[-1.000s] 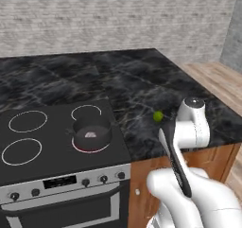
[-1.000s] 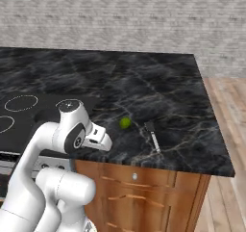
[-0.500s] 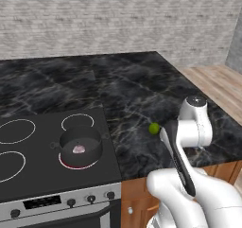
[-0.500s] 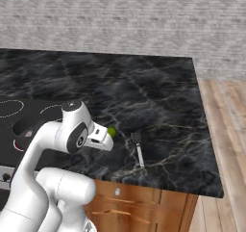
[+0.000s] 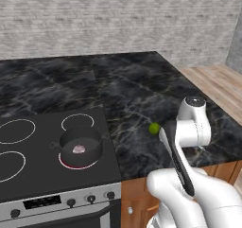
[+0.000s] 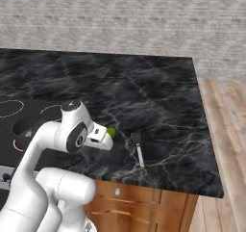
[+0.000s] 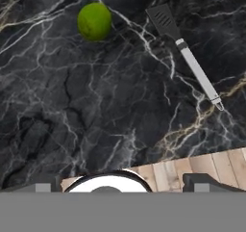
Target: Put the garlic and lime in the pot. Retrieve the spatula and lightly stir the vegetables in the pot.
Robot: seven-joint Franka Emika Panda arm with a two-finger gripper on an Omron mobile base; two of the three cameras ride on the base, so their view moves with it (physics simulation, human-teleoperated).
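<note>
You are looking at a simulated kitchen. A pale grey brick wall (image 5: 142, 19) is running along the far side. A black marble counter (image 6: 158, 96) with pale veins is spreading from that wall to the near edge. A black cooktop (image 5: 33, 151) with white burner rings is sitting at the left, with oven knobs (image 5: 71, 202) showing below. Brown wooden cabinets (image 6: 144, 204) are standing under the counter. A light wooden plank floor (image 6: 226, 130) is stretching away on the right.

1 lime (image 7: 94, 21), 1 garlic (image 5: 79, 149), 1 pot (image 5: 80, 145), 1 spatula (image 7: 185, 54), 4 burner rings (image 5: 77, 121).
</note>
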